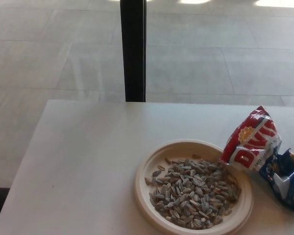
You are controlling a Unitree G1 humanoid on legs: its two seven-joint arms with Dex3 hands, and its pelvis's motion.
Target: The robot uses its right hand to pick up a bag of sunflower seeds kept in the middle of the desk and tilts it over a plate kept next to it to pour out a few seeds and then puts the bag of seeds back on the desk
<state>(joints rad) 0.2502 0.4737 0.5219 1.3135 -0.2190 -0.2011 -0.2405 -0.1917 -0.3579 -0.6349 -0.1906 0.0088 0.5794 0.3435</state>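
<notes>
Neither robot hand shows anywhere in frame. The seed bag (258, 147) lies at the right edge of the desk (83, 161), leaning on the heaped plate (159, 159). Looks finished; nothing more seems needed.

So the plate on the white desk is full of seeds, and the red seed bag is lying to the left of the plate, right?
Not quite. The head view shows the red seed bag lying to the right of the plate, its lower edge by the plate's rim, not to the left. The rest holds: the plate sits on the white desk and carries a pile of seeds.
</notes>
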